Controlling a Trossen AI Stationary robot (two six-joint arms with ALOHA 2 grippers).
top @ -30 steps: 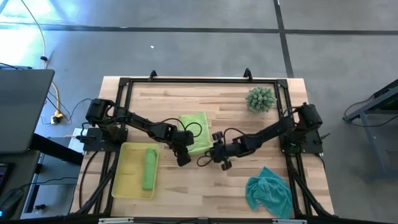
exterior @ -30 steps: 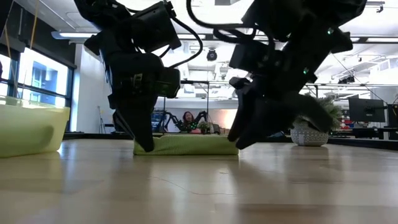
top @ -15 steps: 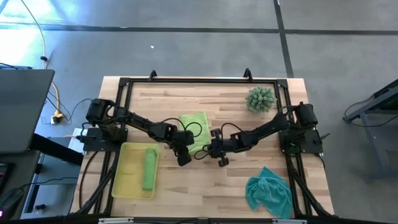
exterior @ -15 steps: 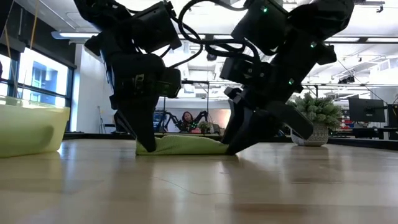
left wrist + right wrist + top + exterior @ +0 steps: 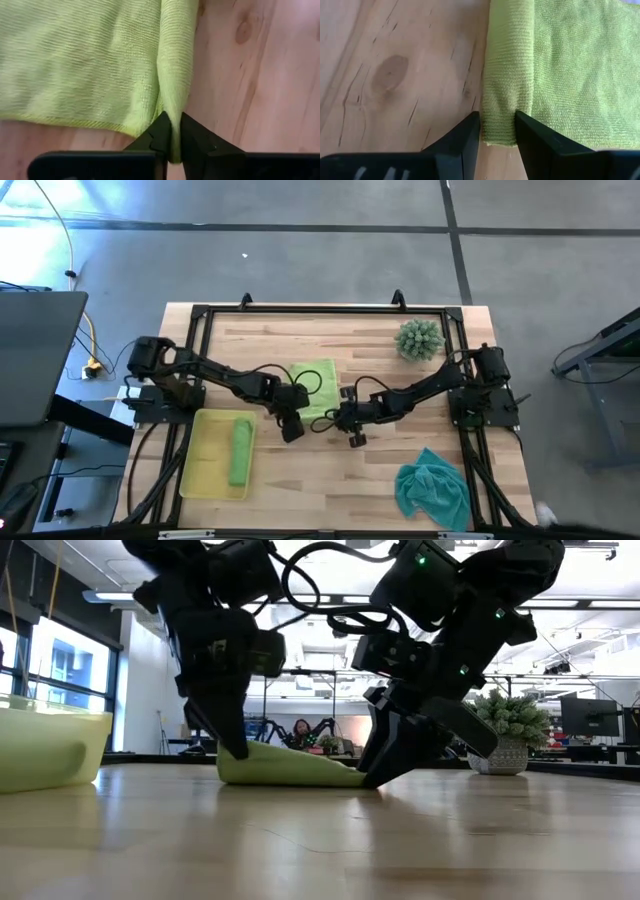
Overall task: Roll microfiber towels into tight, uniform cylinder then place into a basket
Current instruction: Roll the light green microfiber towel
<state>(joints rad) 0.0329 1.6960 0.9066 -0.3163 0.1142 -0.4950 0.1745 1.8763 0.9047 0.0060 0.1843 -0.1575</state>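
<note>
Teal towel (image 5: 432,490): crumpled, near right corner of the desk (image 5: 300,480), not yet rolled.

Basket (image 5: 197,468): near left; one rolled lime towel (image 5: 239,451) already lies inside, lengthwise.

Left gripper (image 5: 170,134): mid-desk, just right of the basket's far end, clenched on the folded near edge of the flat lime towel (image 5: 312,385), near that edge's left end. In the low view this end is lifted off the wood.

Right gripper (image 5: 498,127): part open around the same folded edge farther right, fingers not yet closed on the doubled hem; this end sits lower, close to the desk.

Flat lime towel: middle of the desk, its far part lying spread toward the far side.

Spiky plant (image 5: 419,339): far right, well apart from the work.

Handling note, as judgement: the roll is only begun. Both grippers should carry the edge toward the far side at matched height and pace, keeping the hem taut between them, otherwise the cylinder will come out coned or slack.
</note>
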